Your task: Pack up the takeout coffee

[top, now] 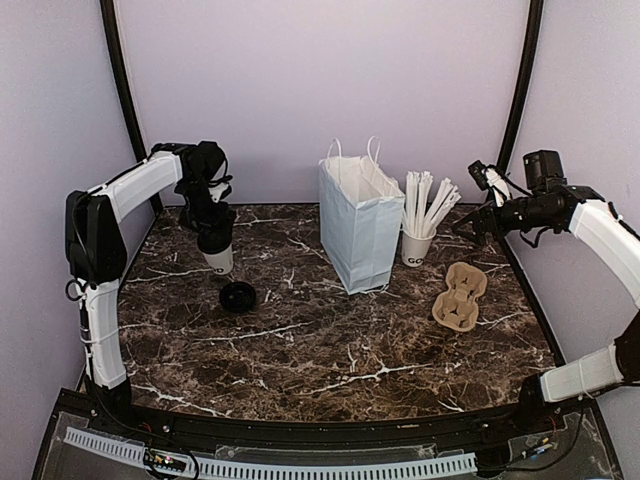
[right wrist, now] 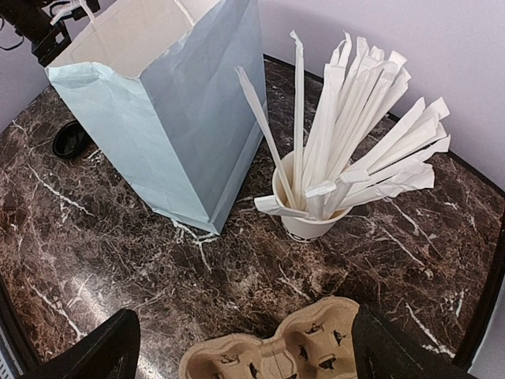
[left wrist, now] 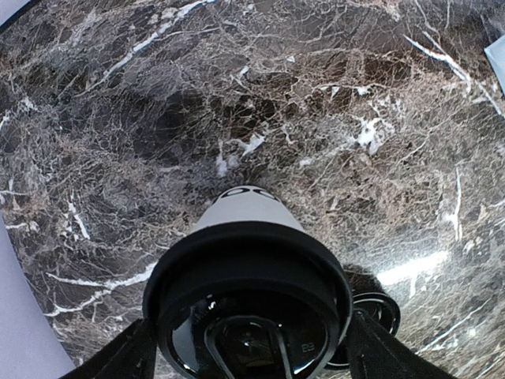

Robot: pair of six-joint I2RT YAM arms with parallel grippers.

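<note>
My left tool (left wrist: 248, 345) straddled the takeout coffee (top: 220, 258).
Whether that tool clenched it I could not tell; my right tool (right wrist: 245, 328) hung released, well apart.

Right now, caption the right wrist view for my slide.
Open right gripper looks down on a brown pulp cup carrier, a light blue paper bag and a cup of paper-wrapped straws.
</note>
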